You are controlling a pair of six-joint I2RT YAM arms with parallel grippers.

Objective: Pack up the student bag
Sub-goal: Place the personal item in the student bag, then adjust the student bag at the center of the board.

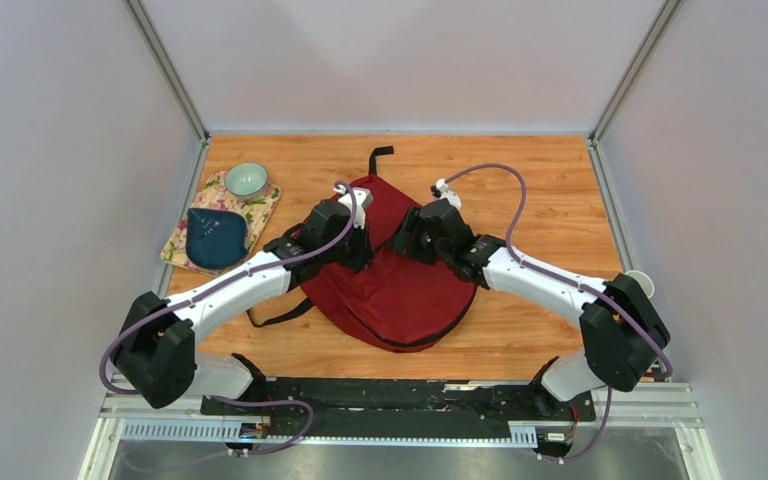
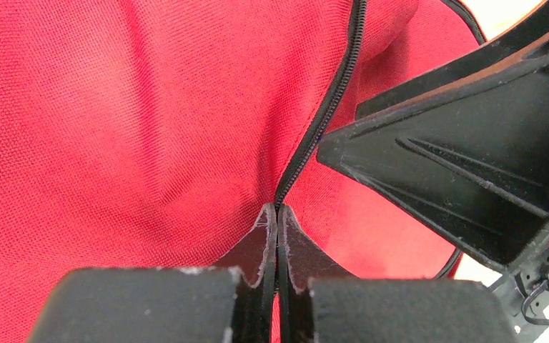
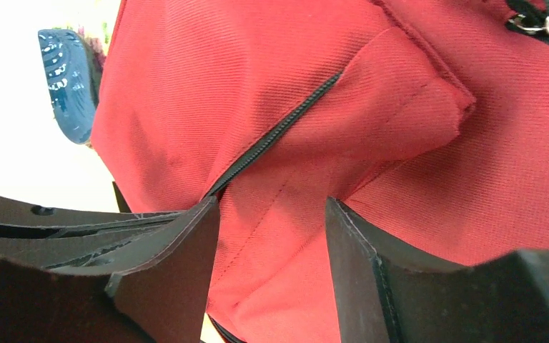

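I saw left gripper (image 2: pixel 277 209) clenched on student bag (image 1: pixel 400 295) zipper (image 2: pixel 327 111); right gripper (image 3: pixel 271 205) released, straddling bag fabric.

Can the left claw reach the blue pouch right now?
Probably yes, but not straight away. The pouch lies just left of the bag, nothing between. The left claw is pinched shut on the bag's zipper, so it must let go first.
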